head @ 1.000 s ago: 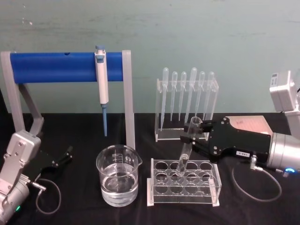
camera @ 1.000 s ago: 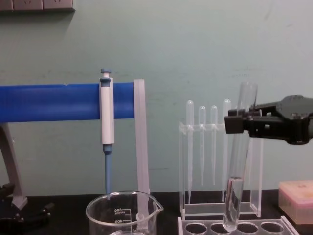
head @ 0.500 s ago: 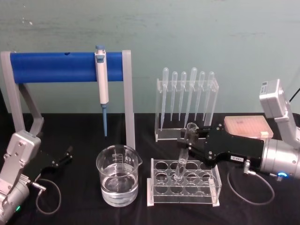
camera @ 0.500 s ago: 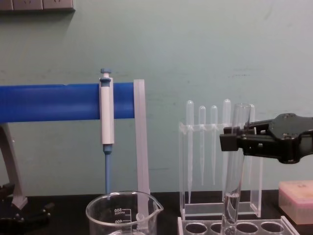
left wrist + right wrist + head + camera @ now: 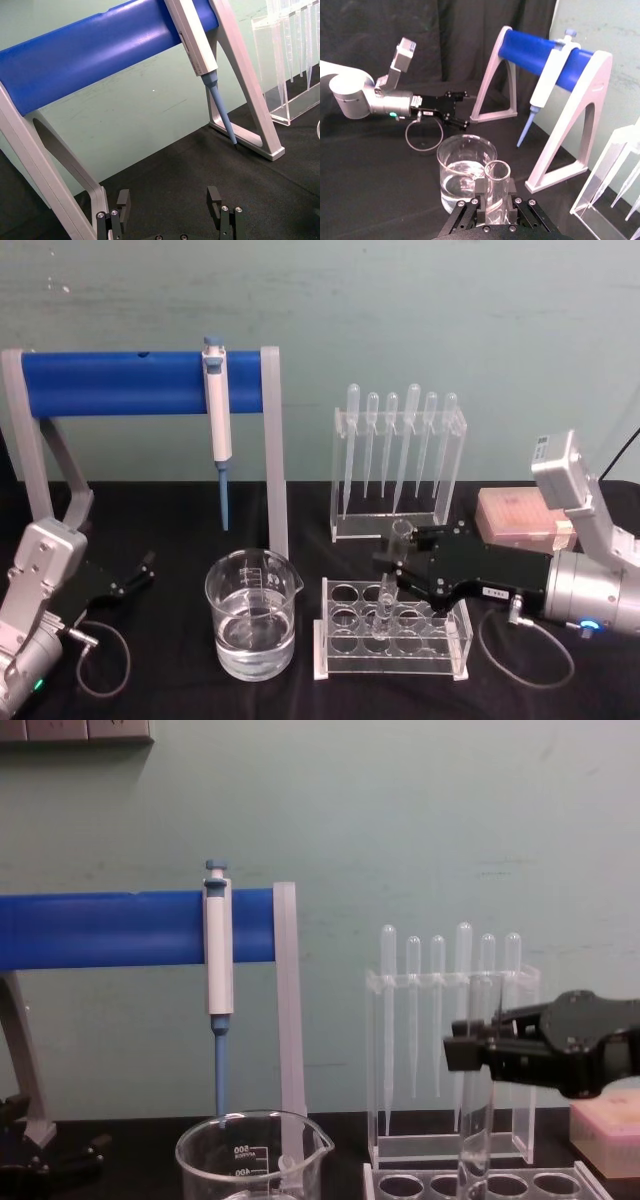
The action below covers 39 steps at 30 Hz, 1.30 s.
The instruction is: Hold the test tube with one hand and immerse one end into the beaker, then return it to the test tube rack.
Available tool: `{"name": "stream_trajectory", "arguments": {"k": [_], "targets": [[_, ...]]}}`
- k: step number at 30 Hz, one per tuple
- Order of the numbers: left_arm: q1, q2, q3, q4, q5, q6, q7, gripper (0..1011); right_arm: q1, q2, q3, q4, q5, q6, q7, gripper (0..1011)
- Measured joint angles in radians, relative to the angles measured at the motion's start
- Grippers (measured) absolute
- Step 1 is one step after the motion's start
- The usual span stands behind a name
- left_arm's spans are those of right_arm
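The test tube (image 5: 400, 537) stands nearly upright with its round end down in a middle-row hole of the clear rack (image 5: 330, 665). My right gripper (image 5: 397, 562) is shut on its upper part, just below the open rim (image 5: 497, 172). In the chest view the tube (image 5: 477, 1130) drops past the black fingers (image 5: 462, 1053) into the rack. The beaker (image 5: 252, 615), about half full of clear liquid, stands left of the rack, apart from the tube. At the table's left edge my left gripper (image 5: 140, 573) rests open, with nothing between its fingers (image 5: 214, 197).
A blue-and-white pipettor (image 5: 216, 410) hangs on the blue-barred stand (image 5: 120, 382) behind the beaker. An acrylic holder with several bulb pipettes (image 5: 398, 465) stands behind the rack. A pink box (image 5: 520, 517) sits at the back right. A cable loops by each wrist.
My right gripper has come down and slightly toward me with the test tube, sinking its lower end deep into the rack hole. The left arm has not moved.
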Motion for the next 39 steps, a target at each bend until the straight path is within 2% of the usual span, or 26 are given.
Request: {"name": "stream_trajectory", "arguments": {"k": [16,39], "targets": [[0.000,0.000,0.000,0.000,0.000,0.000,0.000,1000,-0.012,-0.034,-0.008,0.053,-0.023,-0.015,0.004,225],[0.000,0.000,0.000,0.000,0.000,0.000,0.000,1000,-0.016,-0.046,-0.008,0.063,-0.040,-0.019,0.002,238]]}}
